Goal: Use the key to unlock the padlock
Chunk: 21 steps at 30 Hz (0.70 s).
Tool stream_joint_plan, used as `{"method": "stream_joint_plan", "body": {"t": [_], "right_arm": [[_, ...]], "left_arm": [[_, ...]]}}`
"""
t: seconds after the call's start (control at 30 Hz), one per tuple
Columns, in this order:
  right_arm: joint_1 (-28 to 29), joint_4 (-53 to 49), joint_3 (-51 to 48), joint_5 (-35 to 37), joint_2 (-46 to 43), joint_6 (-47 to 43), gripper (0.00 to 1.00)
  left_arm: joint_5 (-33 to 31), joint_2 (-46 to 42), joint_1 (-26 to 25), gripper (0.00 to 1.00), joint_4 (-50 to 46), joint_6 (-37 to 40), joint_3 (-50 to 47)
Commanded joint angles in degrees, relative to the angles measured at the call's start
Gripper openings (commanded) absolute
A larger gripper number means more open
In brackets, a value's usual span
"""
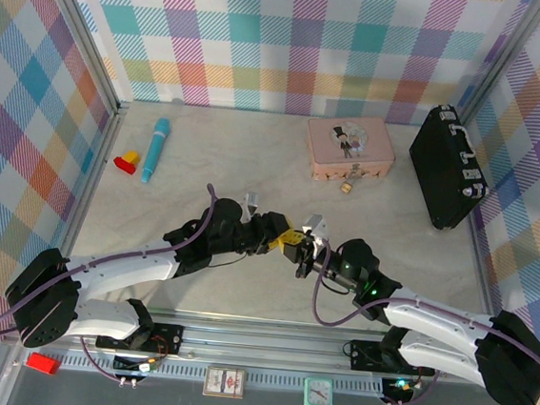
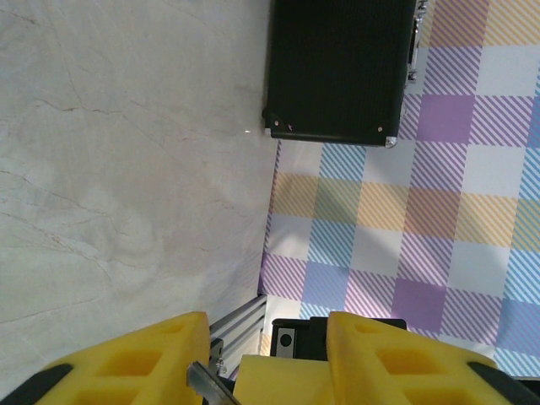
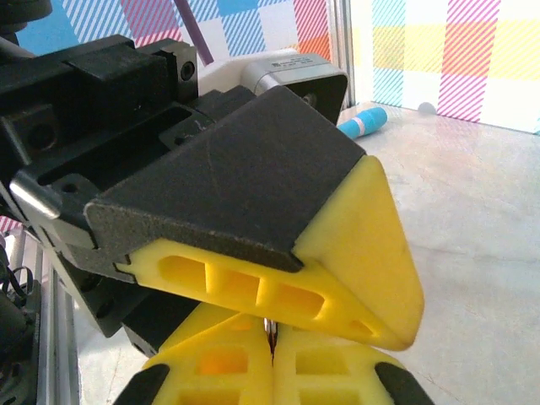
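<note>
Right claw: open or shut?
Shut. In the right wrist view the right claw has its yellow fingers pressed together, pinching a thin dark metal sliver, apparently the key.

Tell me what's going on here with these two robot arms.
Over the middle of the table, the right gripper is shut on a thin metal sliver, apparently the key. The left gripper stands open around it, so this looks like a handover or a regrip. A small tan thing, probably the padlock, lies untouched by the pink tin.
</note>
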Motion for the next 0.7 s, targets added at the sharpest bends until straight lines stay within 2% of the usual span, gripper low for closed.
{"method": "stream_joint_plan", "body": {"t": [0.0,0.13,0.67], "right_arm": [[0.0,-0.6,-1.2,0.0,-2.5,0.7,0.00],[0.0,-2.0,-2.7,0.8,-4.8,0.8,0.00],[0.0,-1.2,-2.1,0.3,-2.6,0.8,0.00]], "left_arm": [[-0.5,-2.1,-0.4,0.37,-1.2,0.8,0.3],[-1.9,-3.4,-0.3,0.34,-4.8,2.6,1.2],[-1.9,-3.6,-0.3,0.21,-4.9,3.5,1.5]]}}
